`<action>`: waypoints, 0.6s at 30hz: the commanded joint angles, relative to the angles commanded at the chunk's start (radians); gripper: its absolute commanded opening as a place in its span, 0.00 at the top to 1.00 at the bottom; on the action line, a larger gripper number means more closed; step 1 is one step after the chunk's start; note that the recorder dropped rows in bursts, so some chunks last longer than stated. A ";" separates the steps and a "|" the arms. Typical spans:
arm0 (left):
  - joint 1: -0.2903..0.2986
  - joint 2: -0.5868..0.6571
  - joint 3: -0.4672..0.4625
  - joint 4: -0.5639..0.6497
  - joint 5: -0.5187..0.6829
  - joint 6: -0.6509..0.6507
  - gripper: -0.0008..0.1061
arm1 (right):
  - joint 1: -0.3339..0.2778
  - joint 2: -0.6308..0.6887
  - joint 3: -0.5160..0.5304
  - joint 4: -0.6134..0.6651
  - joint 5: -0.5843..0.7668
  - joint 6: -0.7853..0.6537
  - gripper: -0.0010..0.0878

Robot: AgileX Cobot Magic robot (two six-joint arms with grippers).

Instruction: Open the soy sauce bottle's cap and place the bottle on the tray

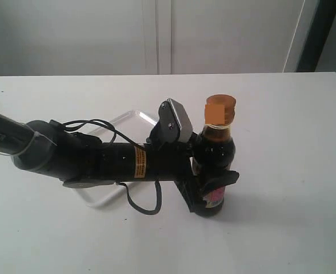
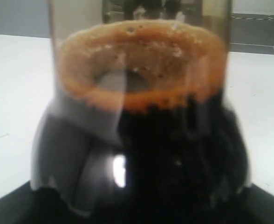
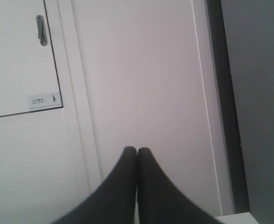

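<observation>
The soy sauce bottle (image 1: 217,149) stands upright on the white table, right of centre. Its golden-orange cap (image 1: 221,109) sits closed on the neck. My left gripper (image 1: 212,184) reaches in from the left and is shut on the bottle's lower body, one black finger (image 1: 224,179) crossing the label. In the left wrist view the dark bottle (image 2: 174,149) fills the picture, with a foam ring at the shoulder. The white tray (image 1: 135,113) lies behind and under the left arm, mostly hidden. My right gripper (image 3: 137,151) is shut on nothing and faces a wall; the exterior view does not show it.
The left arm (image 1: 99,160) lies low across the table's left half, with a black cable (image 1: 140,206) looping below it. A pale wall with door panels (image 1: 156,34) stands beyond the table's far edge. The right wrist view shows a door handle (image 3: 41,30).
</observation>
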 joint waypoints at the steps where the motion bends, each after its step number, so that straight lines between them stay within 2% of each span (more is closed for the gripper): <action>1: 0.000 0.000 0.000 0.002 -0.002 0.000 0.99 | 0.000 0.041 -0.009 -0.004 -0.019 0.000 0.99; 7: 0.000 0.000 0.000 0.007 -0.008 -0.010 0.99 | 0.002 0.246 -0.020 -0.117 -0.060 -0.001 0.99; 13: 0.000 0.000 0.000 0.009 -0.010 -0.011 0.99 | 0.003 0.417 0.043 -0.111 -0.224 -0.031 0.99; 18: 0.000 0.000 0.000 0.012 -0.015 -0.011 0.99 | 0.032 0.497 0.059 -0.111 -0.246 -0.111 0.99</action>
